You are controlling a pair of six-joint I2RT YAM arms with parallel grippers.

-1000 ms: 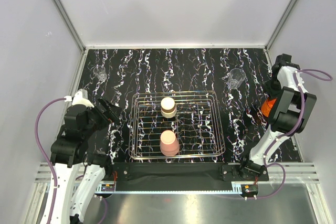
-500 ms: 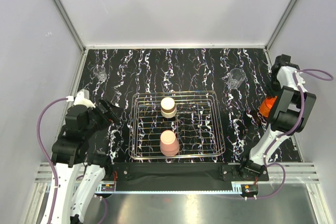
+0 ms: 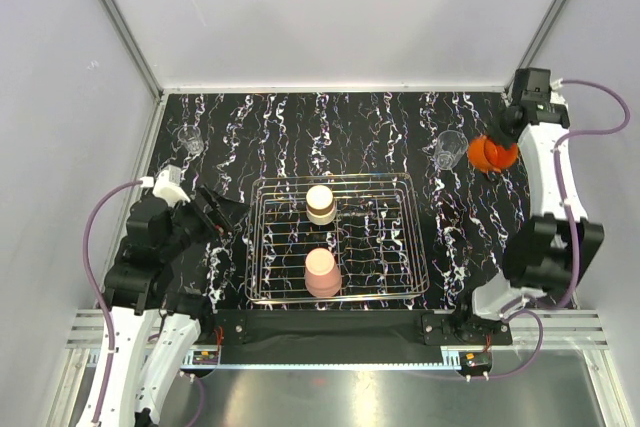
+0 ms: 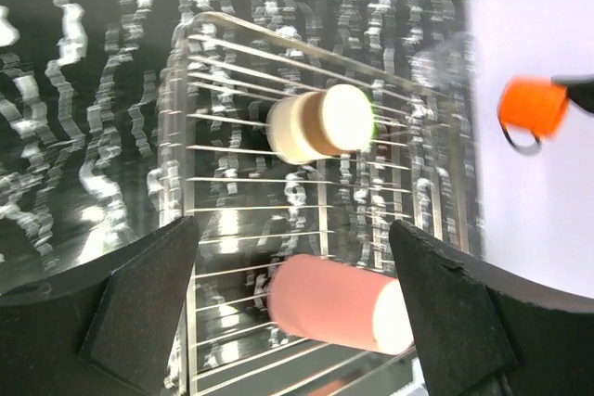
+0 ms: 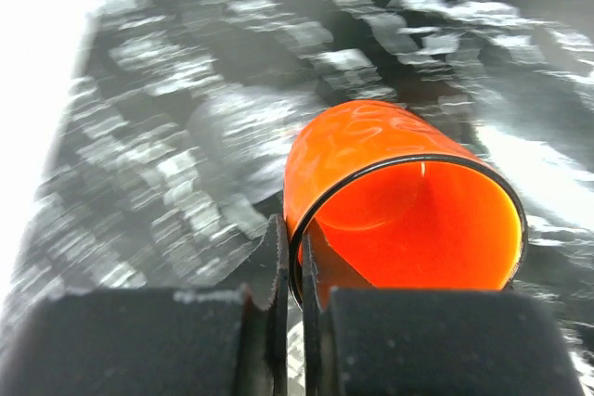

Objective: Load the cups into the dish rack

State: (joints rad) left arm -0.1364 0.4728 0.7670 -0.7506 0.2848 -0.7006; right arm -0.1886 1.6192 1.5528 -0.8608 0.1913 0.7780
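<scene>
Two of the five cups are loaded: the cream cup (image 3: pixel 320 204) and the pink tumbler (image 3: pixel 321 272) stand in the rack (image 3: pixel 380 237), one behind the other along its middle. The orange cup (image 3: pixel 490 153) is in hand at the far right, apparently lifted off the tabletop (image 3: pixel 350 127). The right fingers (image 5: pixel 275 271) are clenched on its rim, just beside one glass (image 3: pixel 448 150). The other glass (image 3: pixel 190 140) stands far left, untouched. The left fingers (image 4: pixel 148 294) hang spread and empty beside the rack. By my judgement, three cups remain.
</scene>
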